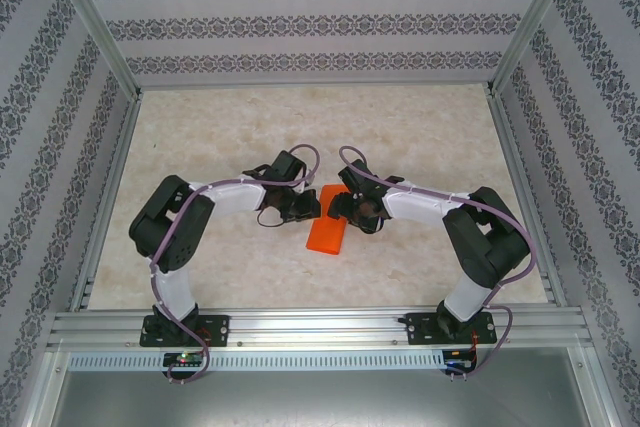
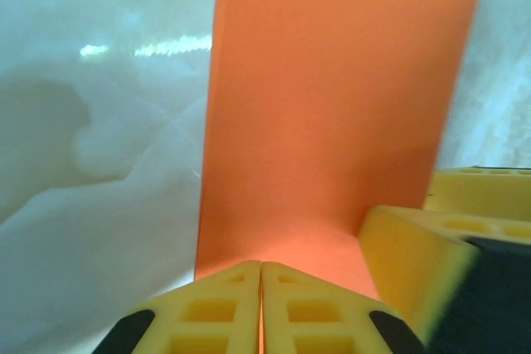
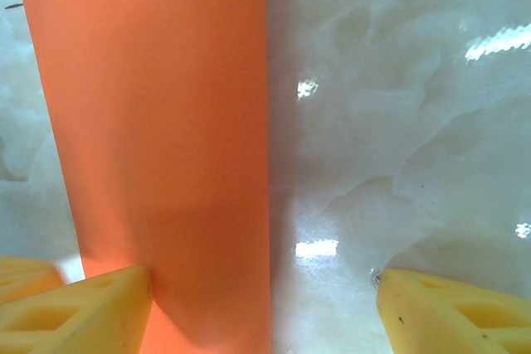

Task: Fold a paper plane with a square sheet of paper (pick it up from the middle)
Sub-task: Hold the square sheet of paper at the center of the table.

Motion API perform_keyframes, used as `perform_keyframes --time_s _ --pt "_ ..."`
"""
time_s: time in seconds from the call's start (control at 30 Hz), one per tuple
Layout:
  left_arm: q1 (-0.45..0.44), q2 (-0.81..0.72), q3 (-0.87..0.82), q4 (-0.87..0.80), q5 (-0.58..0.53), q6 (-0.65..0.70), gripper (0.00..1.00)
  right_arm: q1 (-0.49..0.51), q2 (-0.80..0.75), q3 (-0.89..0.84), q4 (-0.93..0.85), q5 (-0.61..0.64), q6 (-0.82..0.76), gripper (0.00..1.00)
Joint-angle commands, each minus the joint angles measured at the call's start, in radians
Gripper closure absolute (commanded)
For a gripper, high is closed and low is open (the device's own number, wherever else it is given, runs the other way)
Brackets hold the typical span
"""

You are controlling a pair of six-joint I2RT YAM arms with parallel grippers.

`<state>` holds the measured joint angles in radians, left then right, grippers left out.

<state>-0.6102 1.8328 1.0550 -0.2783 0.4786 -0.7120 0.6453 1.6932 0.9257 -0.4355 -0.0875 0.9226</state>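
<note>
Left gripper point(image 2: 261, 304) pinched shut on the folded square sheet of paper point(image 1: 327, 234) at the centre of the table point(image 1: 420, 137); right gripper point(image 3: 264, 279) gapes open, 1 finger point(image 3: 83, 308) over the sheet. I'd hold that pinch firm and press the crease slowly so the layers don't slip

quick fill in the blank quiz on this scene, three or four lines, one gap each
The sheet of paper is ___ in colour.
It lies on the table ___ the two arms' tips.
The left gripper is ___.
The right gripper is ___.
Missing words: orange; between; shut; open.
</note>
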Motion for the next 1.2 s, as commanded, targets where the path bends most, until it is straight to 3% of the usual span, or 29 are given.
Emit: perform_keyframes --time_s 0.0,0.27,0.87,1.17 --pt "-0.006 -0.105 0.034 -0.06 -0.101 0.038 0.87 -0.003 0.057 -0.013 0.018 -0.004 0.003 0.27" --pt "-0.002 -0.185 -0.008 -0.079 -0.198 0.019 0.86 -0.003 0.055 -0.007 -0.022 0.006 -0.036 0.27" --pt "-0.001 -0.172 -0.004 -0.076 -0.177 0.002 0.87 -0.003 0.096 0.012 -0.052 0.02 -0.042 0.27" --pt "-0.001 -0.134 0.004 -0.048 -0.113 -0.002 0.87 -0.005 0.111 0.008 -0.049 0.024 -0.031 0.27"
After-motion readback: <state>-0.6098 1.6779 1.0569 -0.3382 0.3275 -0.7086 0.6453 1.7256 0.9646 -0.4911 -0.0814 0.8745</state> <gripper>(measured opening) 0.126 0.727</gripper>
